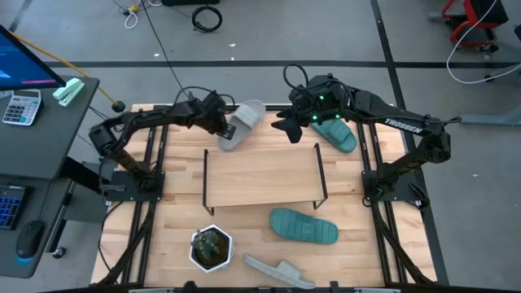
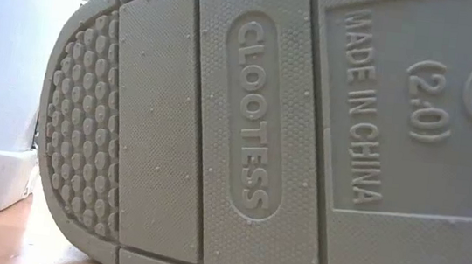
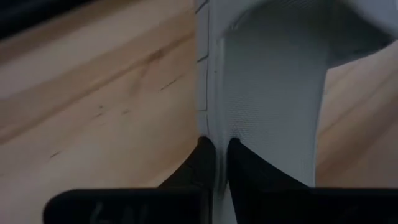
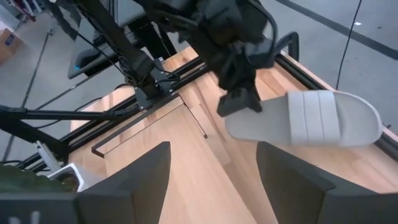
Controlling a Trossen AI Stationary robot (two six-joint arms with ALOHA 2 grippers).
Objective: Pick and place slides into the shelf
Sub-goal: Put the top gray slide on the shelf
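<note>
Now left tool (image 1: 221,124) on grey slide (image 1: 242,124)

Left gripper (image 1: 221,127) jaws clamped tight; right gripper (image 1: 286,129) jaws spread wide.

Two arms, dark, near-black, built of slim tubular links with bulkier joint housings.

Left arm (image 1: 155,122): black links; loose black cables looping near the wrist; mounted on a black frame base.

Right arm (image 1: 391,122): black link bearing white lettering "TROSSEN"; small green lights glowing at the wrist housing; black cable arching over the wrist.

Left gripper (image 3: 214,158): two matte black tapered fingers.

Right gripper (image 4: 211,180): two broad, dark grey, smooth-faced fingers (image 4: 140,180) with rounded edges.
</note>
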